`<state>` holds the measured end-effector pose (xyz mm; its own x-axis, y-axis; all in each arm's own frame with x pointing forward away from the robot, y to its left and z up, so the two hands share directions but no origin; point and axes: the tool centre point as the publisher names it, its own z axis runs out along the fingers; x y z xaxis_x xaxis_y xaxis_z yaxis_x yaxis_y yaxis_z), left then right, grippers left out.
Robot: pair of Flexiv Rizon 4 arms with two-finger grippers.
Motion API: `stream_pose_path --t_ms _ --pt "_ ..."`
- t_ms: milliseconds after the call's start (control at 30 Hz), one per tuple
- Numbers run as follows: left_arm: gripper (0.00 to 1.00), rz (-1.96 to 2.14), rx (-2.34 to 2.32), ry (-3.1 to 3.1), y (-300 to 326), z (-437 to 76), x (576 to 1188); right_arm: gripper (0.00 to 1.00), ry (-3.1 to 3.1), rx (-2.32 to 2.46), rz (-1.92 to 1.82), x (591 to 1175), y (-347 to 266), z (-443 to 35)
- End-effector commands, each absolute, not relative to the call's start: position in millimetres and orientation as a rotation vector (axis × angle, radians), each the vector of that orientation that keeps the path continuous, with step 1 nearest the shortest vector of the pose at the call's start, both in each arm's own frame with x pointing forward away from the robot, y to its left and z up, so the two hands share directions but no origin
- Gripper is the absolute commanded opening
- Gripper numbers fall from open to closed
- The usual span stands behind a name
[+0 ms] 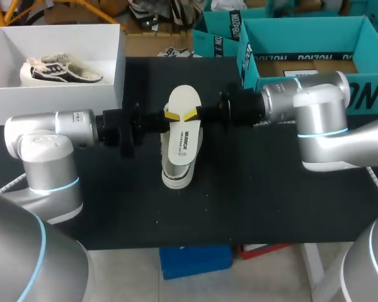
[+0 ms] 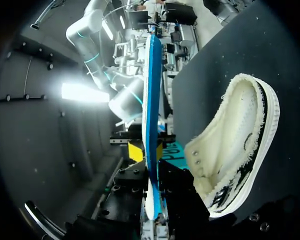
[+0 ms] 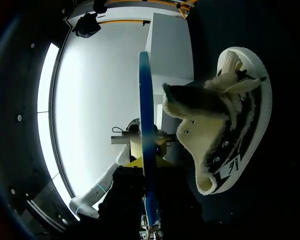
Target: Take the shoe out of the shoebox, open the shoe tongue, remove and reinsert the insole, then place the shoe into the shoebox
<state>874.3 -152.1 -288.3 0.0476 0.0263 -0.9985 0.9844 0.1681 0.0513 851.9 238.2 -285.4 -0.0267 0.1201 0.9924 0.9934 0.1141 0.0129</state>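
My left gripper (image 1: 171, 116) and right gripper (image 1: 190, 115) both pinch the flat white insole (image 1: 182, 141), blue underneath, above the fuzzy cream shoe (image 1: 176, 179) on the black table (image 1: 271, 201).

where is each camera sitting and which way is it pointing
Head view: fixed above and behind the robot, looking down on the table; left arm and right arm enter from the sides, left gripper and right gripper on the insole above the shoe.
Left wrist view: on the left wrist, facing the right arm; its gripper holds the insole.
Right wrist view: on the right wrist, facing the left arm; likewise.
Shared: both wrist views see the insole edge-on, the shoe beside it.
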Motion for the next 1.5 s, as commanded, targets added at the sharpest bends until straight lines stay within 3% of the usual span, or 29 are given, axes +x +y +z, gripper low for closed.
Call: stream_pose_path --t_ms 33,300,333,1500 --pt "0.03 -1.039 1.129 1.27 -158.4 -290.9 877.1 0.0 -1.366 -1.204 -1.077 851.9 239.0 -284.7" --pt "0.0 -1.05 1.154 1.266 -162.2 -289.8 875.7 0.0 -1.367 -1.208 -1.08 852.0 238.5 -284.5" --pt "0.0 -1.049 1.161 1.273 -161.5 -289.1 875.2 0.98 -1.366 -1.215 -1.083 852.3 237.7 -284.3" --pt "0.0 -1.082 1.436 1.725 -121.0 -270.9 786.5 1.0 -1.312 -1.714 -1.188 763.9 143.8 -244.7"
